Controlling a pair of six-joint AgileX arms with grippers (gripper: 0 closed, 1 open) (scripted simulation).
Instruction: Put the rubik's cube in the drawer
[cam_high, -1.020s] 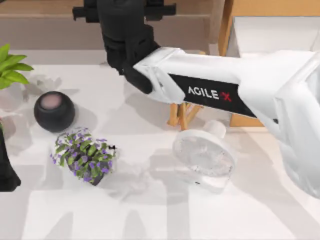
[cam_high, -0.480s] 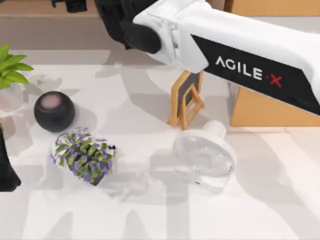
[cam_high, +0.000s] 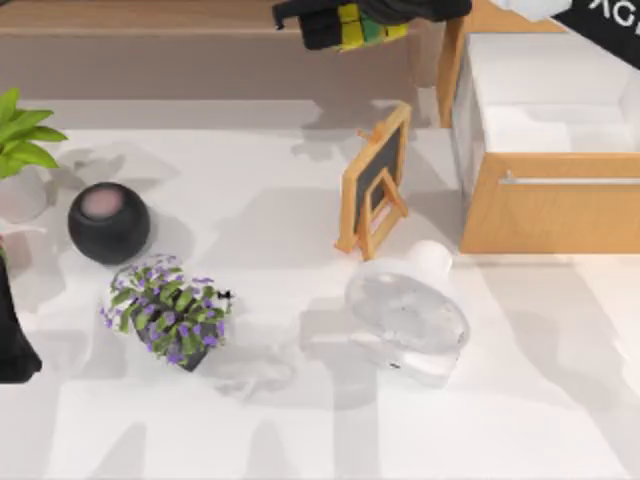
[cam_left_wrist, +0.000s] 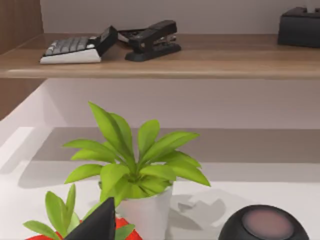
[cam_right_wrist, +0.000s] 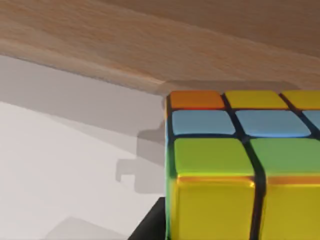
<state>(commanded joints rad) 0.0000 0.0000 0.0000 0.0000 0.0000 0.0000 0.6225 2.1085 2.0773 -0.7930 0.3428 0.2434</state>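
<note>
The rubik's cube (cam_high: 362, 27), with yellow and green tiles, hangs high at the back of the top view, in front of the wooden shelf. My right gripper (cam_high: 350, 24) is shut on it, black fingers on either side. In the right wrist view the cube (cam_right_wrist: 240, 165) sits very close, showing orange, blue, green and yellow tiles. The drawer (cam_high: 545, 215) stands pulled out at the right, light wood with a white inside and a silver bar handle (cam_high: 570, 181). The cube is left of the drawer and behind its front panel. My left arm (cam_high: 12, 335) rests parked at the left edge.
A small wooden easel board (cam_high: 378, 180) and a white fan (cam_high: 408, 312) stand just left of the drawer. A black sphere (cam_high: 108, 222), a purple flower pot (cam_high: 168, 312) and a green plant (cam_high: 20, 130) occupy the left. The long shelf (cam_left_wrist: 165, 60) carries a stapler (cam_left_wrist: 150, 40).
My right arm has swung back and to the right, carrying the cube up toward the drawer. The easel and the drawer, covered by the arm before, now show.
</note>
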